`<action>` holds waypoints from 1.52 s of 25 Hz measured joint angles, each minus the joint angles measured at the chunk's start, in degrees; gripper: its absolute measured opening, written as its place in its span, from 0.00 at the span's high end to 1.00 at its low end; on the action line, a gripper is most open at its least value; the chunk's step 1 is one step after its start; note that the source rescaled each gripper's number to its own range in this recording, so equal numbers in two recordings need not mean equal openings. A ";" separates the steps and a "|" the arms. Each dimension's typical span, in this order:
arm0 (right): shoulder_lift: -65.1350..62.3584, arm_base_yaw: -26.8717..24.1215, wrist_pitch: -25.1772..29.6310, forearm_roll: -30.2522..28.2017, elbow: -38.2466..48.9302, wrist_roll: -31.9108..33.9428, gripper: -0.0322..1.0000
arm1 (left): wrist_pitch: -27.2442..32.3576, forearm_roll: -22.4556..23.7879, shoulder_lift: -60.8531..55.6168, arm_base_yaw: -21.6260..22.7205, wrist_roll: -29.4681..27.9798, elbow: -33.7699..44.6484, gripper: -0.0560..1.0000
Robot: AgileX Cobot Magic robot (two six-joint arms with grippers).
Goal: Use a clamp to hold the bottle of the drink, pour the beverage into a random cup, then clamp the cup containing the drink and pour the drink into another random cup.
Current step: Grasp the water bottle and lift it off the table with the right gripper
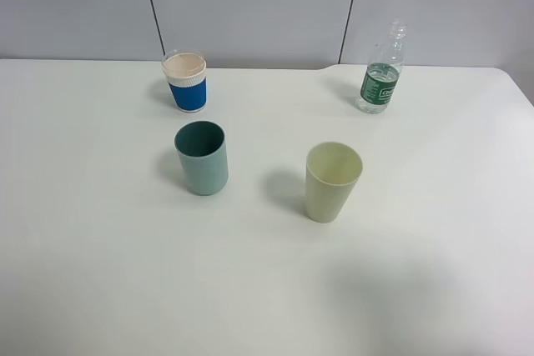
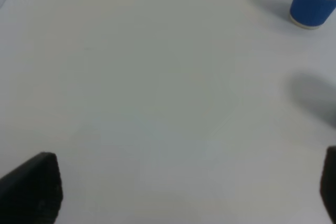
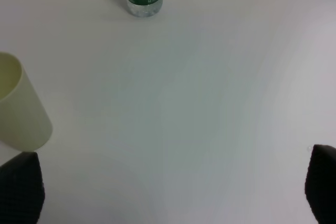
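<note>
White tabletop (image 1: 125,273) all round, grey panelled wall (image 1: 250,6) behind it, pretty plain setup.

The bottle (image 1: 381,81) is stood upright, clear plastic with a green label, and it's placed well ahead of the right gripper (image 3: 170,184), nothing touching it. How much drink is in it can't really be made out.

That gripper's jaws are spread wide, with only bare table seen between them. Just the dark tips of its fingers (image 3: 21,187) are caught by the wrist camera. The pale yellow-green cup (image 1: 332,183) is found ahead of those tips and lower down, a lot closer than the bottle. It's not actually touched.

The left gripper (image 2: 181,187) is spread wide too, nothing pinched. The blue paper cup (image 2: 313,1) with the white band at its rim is set well ahead of it, off toward the side of the finger that's barely in shot.

The teal cup (image 1: 202,158) is only picked up by the high camera. It's stood upright, nearer the front than the blue cup, and kept apart from the pale cup by a clear gap. Neither gripper is shown in that high view.
</note>
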 joint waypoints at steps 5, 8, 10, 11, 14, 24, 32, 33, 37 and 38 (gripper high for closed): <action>0.00 0.00 0.00 0.00 0.00 0.00 0.00 | 0.00 0.00 0.00 0.00 0.00 0.00 0.00; 0.00 0.00 0.00 0.00 0.00 0.00 0.00 | 0.00 0.00 0.00 0.00 0.00 0.00 0.00; 0.00 0.00 0.00 0.00 0.00 0.00 0.00 | 0.00 0.00 0.00 0.00 0.00 0.00 0.00; 0.00 0.00 0.00 0.00 0.00 0.00 0.00 | 0.00 0.00 0.00 0.00 0.00 0.00 0.00; 0.00 0.00 0.00 0.00 0.00 0.00 0.00 | 0.00 0.00 0.00 0.00 0.00 0.00 0.00; 0.00 0.00 0.00 0.00 0.00 0.00 0.00 | 0.00 0.00 0.00 0.00 0.00 0.00 0.00; 0.00 0.00 0.00 0.00 0.00 0.00 0.00 | 0.00 0.00 0.00 0.00 0.00 0.00 0.00; 0.00 0.00 0.00 0.00 0.00 0.00 0.00 | 0.00 0.00 0.00 0.00 0.00 0.00 0.00; 0.00 0.00 0.00 0.00 0.00 0.00 0.00 | 0.00 0.00 0.00 0.00 0.00 0.00 0.00; 0.00 0.00 0.00 0.00 0.00 0.00 0.00 | 0.00 0.00 0.00 0.00 0.00 0.00 0.00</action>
